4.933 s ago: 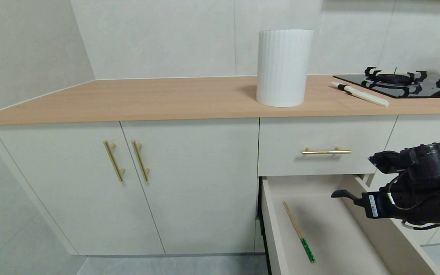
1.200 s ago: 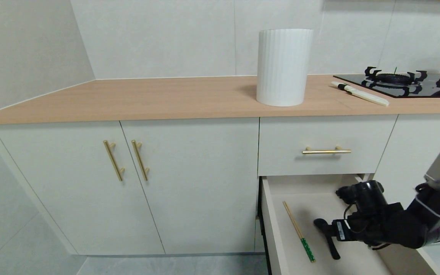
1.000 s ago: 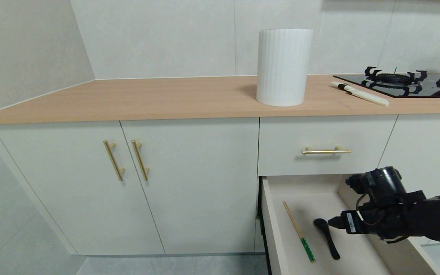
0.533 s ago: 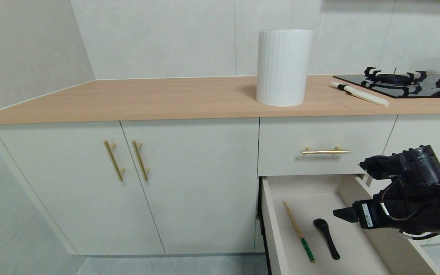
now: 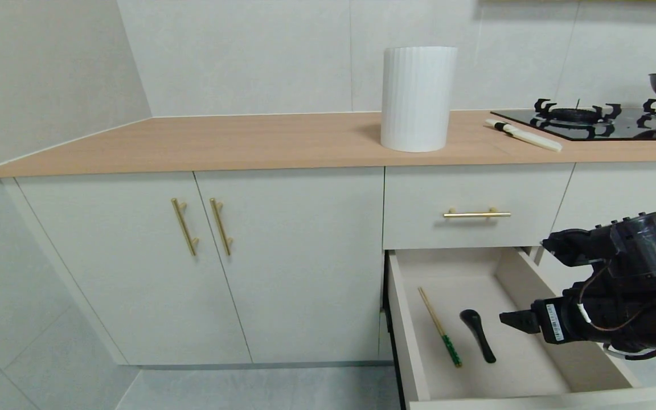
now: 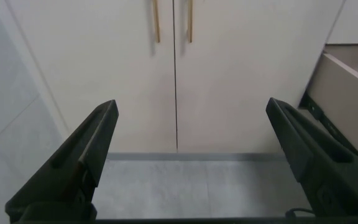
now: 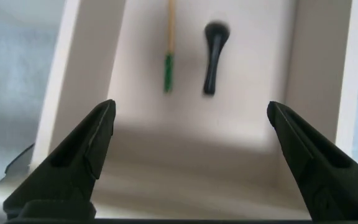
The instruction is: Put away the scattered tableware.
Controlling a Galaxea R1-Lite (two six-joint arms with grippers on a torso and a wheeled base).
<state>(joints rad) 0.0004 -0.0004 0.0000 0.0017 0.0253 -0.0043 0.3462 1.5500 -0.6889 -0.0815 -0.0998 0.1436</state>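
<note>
writing: just a white sticker [image 5: 554,326] on the right arm near the wrist; barcode-ish, way too small to read
spoon [image 5: 478,336] [image 7: 212,57]: black, lying flat on the drawer [image 5: 504,370] floor; long axis runs front to back; bowl toward the back, handle toward the front and angled a bit right
chopsticks [image 5: 439,335] [image 7: 168,46]: just left of the spoon, not touching; roughly parallel to it; green ends toward the front
drawer: the lower one, pulled out; top drawer [image 5: 476,193] is closed
right gripper [image 7: 190,109]: over the drawer's right side, higher than the spoon; fingers spread wide, gripping nothing
left gripper [image 6: 191,106]: spread wide too, empty; faces the cabinet doors [image 6: 229,74] and the floor
knife [image 5: 524,135]: on the counter [image 5: 248,142] between canister [image 5: 417,99] and stove [image 5: 573,117]; lies diagonally, black-banded end toward the canister
canister: white, ribbed, upright
</note>
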